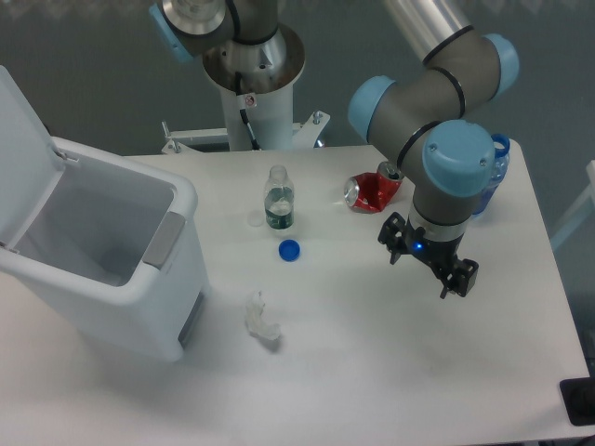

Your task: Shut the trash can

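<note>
Standing at the left edge of the white table point(372, 372), the trash can point(112, 279) is a large white boxy bin with rounded corners, and its flat hinged lid point(20, 153) is swung up and back on the far left side, leaving the empty pale interior open to view. A grey latch point(163, 240) sits on the rim of its right-facing wall, with a darker recessed panel lower on that same wall. Just to the right of the bin's near corner lies a small crumpled piece of clear plastic point(262, 320). Farther back, toward the middle of the table, a small clear bottle point(279, 198) with a green label stands upright without a cap, and a blue bottle cap point(289, 250) lies on the tabletop just near of it. To the right of the bottle a crushed red can point(372, 191) lies on its side. The arm reaches in from the far right, its grey links and blue joint caps bending down over the right half of the table, partly hiding a blue-capped bottle point(495, 167) behind it. The gripper point(428, 255) hangs well apart from the trash can, near of the red can, holding nothing; its black fingers are spread wide open.
</note>
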Controlling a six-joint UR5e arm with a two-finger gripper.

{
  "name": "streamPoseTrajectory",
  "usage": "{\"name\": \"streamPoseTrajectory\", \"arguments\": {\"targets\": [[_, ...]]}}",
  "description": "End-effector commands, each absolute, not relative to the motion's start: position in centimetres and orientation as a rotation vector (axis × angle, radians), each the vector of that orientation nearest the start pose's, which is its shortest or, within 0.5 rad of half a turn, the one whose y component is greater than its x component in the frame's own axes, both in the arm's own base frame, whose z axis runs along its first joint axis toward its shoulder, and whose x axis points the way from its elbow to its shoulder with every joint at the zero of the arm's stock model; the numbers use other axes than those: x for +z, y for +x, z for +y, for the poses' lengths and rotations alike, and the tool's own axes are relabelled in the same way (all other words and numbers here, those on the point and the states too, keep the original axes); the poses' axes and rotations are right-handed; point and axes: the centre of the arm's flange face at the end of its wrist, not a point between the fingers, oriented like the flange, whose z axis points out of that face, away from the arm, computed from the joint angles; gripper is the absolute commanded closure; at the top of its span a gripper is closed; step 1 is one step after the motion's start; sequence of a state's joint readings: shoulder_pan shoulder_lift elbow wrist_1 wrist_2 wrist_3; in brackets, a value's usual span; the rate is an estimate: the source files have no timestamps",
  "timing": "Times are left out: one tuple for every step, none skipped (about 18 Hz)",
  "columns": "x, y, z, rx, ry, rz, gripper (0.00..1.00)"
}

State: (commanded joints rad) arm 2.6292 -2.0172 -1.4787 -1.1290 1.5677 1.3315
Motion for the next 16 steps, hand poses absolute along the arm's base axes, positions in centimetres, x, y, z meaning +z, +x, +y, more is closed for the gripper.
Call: {"name": "streamPoseTrajectory", "arguments": {"targets": [[32.0,-50.9,44.0,0.130,-3.071,0.427,0.00],[32.0,-50.9,44.0,0.130,-3.071,0.429,0.00],[32.0,-50.9,44.0,0.129,-3.070,0.427,0.00],[32.1,-51.0,44.0,0.134,-3.069,0.422,0.00],[32.0,-51.0,44.0,0.136,-3.070,0.413,0.00],[32.0,-51.0,44.0,0.136,-3.070,0.410,0.00],[32.0,-51.0,43.9,0.137,-3.071,0.410,0.00],[32.1,-51.0,43.9,0.139,-3.069,0.422,0.00],[32.3,-51.0,43.8,0.146,-3.067,0.426,0.00],[32.4,-50.9,43.7,0.148,-3.070,0.424,0.00],[32.2,-50.6,43.7,0.141,-3.072,0.422,0.00],[32.5,-50.6,43.6,0.144,-3.071,0.406,0.00],[32.5,-50.5,43.5,0.140,-3.073,0.401,0.00],[32.6,-50.2,43.4,0.142,-3.078,0.392,0.00],[32.6,-50.1,43.2,0.137,-3.076,0.382,0.00],[32.9,-50.0,42.9,0.141,-3.074,0.377,0.00]]}}
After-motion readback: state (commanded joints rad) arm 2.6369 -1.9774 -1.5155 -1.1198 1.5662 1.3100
